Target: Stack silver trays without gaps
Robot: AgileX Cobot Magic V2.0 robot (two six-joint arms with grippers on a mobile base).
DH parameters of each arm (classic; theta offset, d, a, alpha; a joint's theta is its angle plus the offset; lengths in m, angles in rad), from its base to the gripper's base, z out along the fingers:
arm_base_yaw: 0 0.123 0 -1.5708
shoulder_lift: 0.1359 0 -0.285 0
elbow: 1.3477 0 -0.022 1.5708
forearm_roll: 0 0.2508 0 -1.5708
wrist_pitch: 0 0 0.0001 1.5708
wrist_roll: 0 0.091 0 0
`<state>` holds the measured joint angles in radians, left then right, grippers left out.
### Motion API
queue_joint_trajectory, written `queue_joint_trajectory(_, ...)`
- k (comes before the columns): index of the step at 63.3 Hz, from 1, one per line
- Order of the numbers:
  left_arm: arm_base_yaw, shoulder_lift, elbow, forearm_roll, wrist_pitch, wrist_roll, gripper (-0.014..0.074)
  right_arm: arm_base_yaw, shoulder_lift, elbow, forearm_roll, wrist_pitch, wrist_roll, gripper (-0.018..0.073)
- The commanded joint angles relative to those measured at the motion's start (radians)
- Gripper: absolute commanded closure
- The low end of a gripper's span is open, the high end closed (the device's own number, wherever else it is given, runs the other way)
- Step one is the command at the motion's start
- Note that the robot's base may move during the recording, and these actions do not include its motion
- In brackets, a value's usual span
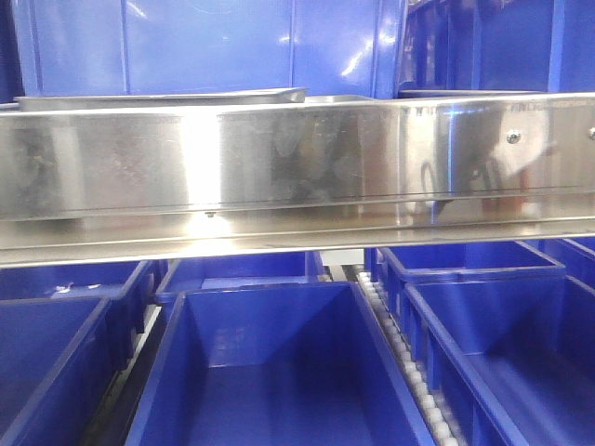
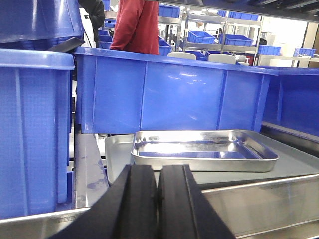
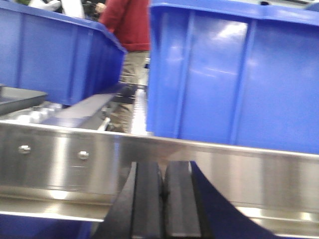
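Blue bins [image 2: 174,94] dominate every view: a row of them stands along the back of the upper shelf, and more sit open and empty on the level below [image 1: 270,372]. They wall in the working space, so the only clear approach to the trays is from the front, over the rail.

The long steel shelf rail [image 1: 297,158] runs across the shelf's front edge, screws visible near its right end. It acts as a lip that both arms have to clear before reaching in.

Behind it, at the front left of the shelf, lie the silver trays [image 2: 204,152]. A shallow shiny one rests on a wider, duller flat pan [image 2: 117,154]; it sits toward the pan's left and rear, leaving a bare strip of pan on the left, right and front. Whether it is nested flush or only resting on top, I cannot tell. In the front view only a tray rim [image 1: 163,98] shows above the rail.

The left fingers [image 2: 158,199] are pressed together, holding nothing, and point straight at the trays from just outside the rail, probably staged for a reach. The right fingers [image 3: 163,199] are likewise closed and empty, facing the rail further right, before a bin.

Beyond are shelving racks with more bins and a person in a red top [image 2: 135,25].
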<state>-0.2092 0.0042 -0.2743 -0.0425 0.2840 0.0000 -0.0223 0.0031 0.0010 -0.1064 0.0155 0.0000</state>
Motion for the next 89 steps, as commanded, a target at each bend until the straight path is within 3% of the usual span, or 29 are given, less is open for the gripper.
queue_joint_trajectory(1,-0.007,-0.004,0.0,-0.003,-0.019,0.0,0.0592,0.019,-0.003,-0.001,-0.004,-0.015,-0.012,0.0638)
queue_joint_trajectory(16,-0.007,-0.004,0.0,-0.003,-0.019,0.0,0.0592,0.023,-0.003,-0.001,-0.002,-0.015,-0.012,0.0638)
queue_joint_trajectory(27,-0.007,-0.004,0.0,-0.003,-0.019,0.0,0.0592,0.023,-0.003,-0.001,0.118,-0.015,-0.012,0.0638)
queue_joint_trajectory(89,-0.007,-0.004,0.0,-0.003,-0.019,0.0,0.0592,0.023,-0.003,-0.001,0.118,-0.023,-0.012,0.0638)
